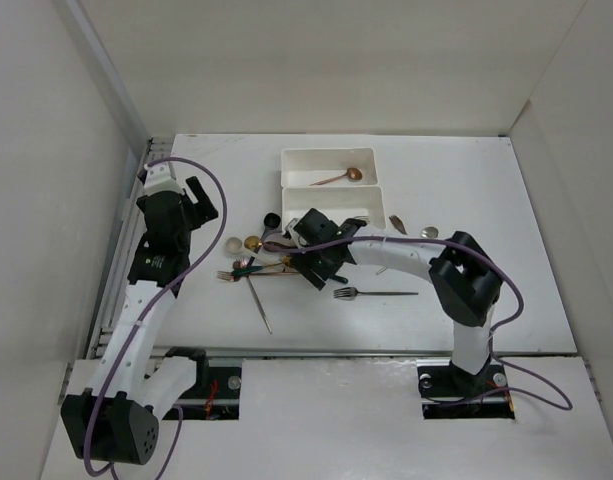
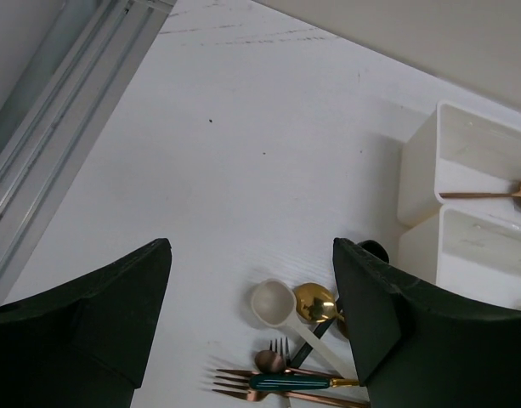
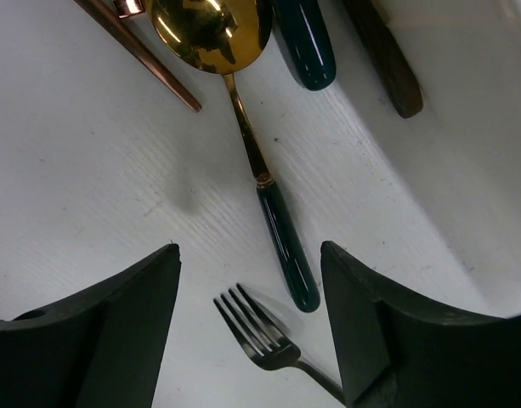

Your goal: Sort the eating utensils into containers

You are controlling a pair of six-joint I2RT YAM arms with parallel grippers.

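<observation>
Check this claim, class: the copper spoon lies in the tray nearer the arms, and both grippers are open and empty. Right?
Not quite. The top external view shows the copper spoon in the far tray, not the near tray. The left gripper and right gripper are open and empty.

The black two-finger left gripper (image 2: 252, 248) hangs with jaws spread wide, carried high on the left arm (image 1: 136, 318), which rises steeply from its base. The black right gripper (image 3: 249, 251), jaws equally parted, points down; the right arm (image 1: 406, 255) bends sharply at its elbow, white forearm stretched toward the left side.
</observation>
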